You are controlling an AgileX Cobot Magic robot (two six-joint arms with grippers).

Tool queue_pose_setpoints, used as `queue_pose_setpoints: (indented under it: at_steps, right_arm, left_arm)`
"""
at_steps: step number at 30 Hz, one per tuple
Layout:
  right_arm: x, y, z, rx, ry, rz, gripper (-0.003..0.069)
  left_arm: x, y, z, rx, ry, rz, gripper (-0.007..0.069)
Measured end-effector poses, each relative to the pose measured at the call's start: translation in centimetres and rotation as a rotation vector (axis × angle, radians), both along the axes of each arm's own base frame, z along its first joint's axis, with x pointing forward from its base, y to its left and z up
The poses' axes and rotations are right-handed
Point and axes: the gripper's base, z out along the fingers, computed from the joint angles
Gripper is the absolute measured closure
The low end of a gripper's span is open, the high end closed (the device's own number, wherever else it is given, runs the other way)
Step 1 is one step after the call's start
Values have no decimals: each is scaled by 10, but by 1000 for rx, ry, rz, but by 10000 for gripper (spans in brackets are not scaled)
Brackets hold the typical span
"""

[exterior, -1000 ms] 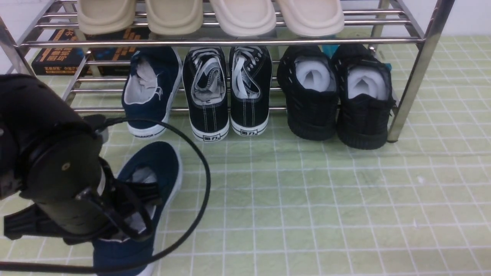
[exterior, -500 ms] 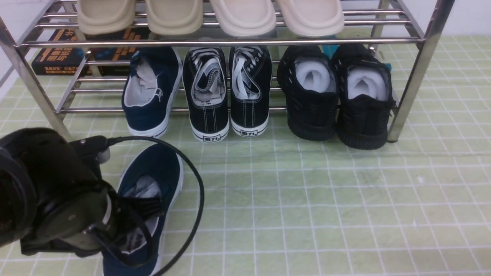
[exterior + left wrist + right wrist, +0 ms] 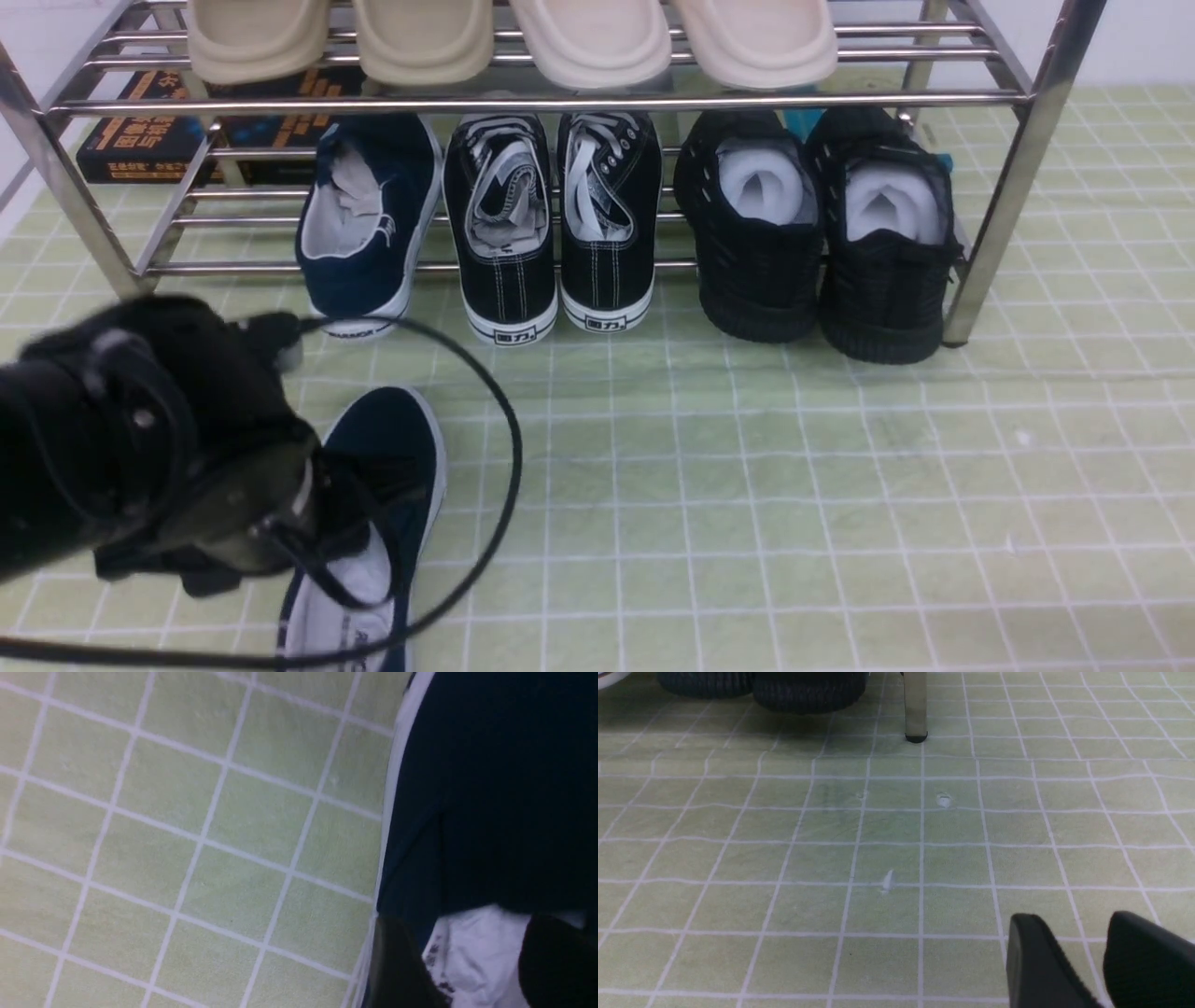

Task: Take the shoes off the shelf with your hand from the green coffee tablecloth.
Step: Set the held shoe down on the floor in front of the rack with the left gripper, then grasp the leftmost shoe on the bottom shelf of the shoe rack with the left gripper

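One navy-blue shoe (image 3: 385,439) lies on the green tablecloth (image 3: 747,523) in front of the shelf (image 3: 560,101), toe pointing at the rack. My left gripper (image 3: 472,961) hangs over the front of its opening. The jaws stand apart and open, and the white paper-stuffed lining (image 3: 476,947) shows between the fingers (image 3: 397,970). The other navy shoe (image 3: 364,224) stands on the lower tier at the left, its heel hanging over the front bar. The right gripper (image 3: 1073,921) hovers low over bare cloth, open, with nothing between its fingers.
Black lace-up sneakers (image 3: 551,224) and all-black knit shoes (image 3: 822,233) fill the rest of the lower tier. Beige slippers (image 3: 513,37) sit on the top tier. Dark boxes (image 3: 149,131) lie behind the rack at the left. A chrome rack leg (image 3: 915,704) stands ahead of the right gripper.
The left gripper moved down a little over the navy shoe. Its jaws then spread apart and let go of the shoe.
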Motion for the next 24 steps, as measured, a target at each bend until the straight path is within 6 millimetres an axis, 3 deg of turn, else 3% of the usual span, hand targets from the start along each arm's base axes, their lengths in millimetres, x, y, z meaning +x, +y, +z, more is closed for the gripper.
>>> queue_pose_setpoints:
  at_steps: [4, 5, 9, 12, 17, 19, 24]
  right_arm:
    - [0, 0, 0, 0, 0, 0, 416]
    - [0, 0, 0, 0, 0, 0, 416]
    - [0, 0, 0, 0, 0, 0, 416]
    - [0, 0, 0, 0, 0, 0, 416]
    - [0, 0, 0, 0, 0, 0, 416]
    - [0, 0, 0, 0, 0, 0, 416]
    - [0, 0, 0, 0, 0, 0, 416]
  left_arm:
    - [7, 4, 50, 6, -129, -30, 291]
    - [13, 8, 66, 2, -180, -17, 333]
    - [40, 37, 97, 22, -263, 77, 556]
    - [64, 60, 99, -6, -220, 122, 618]
    - [99, 65, 87, -114, -166, 23, 620]
    - [108, 62, 83, -130, -179, -2, 610]
    - [138, 54, 68, -145, -236, -54, 483]
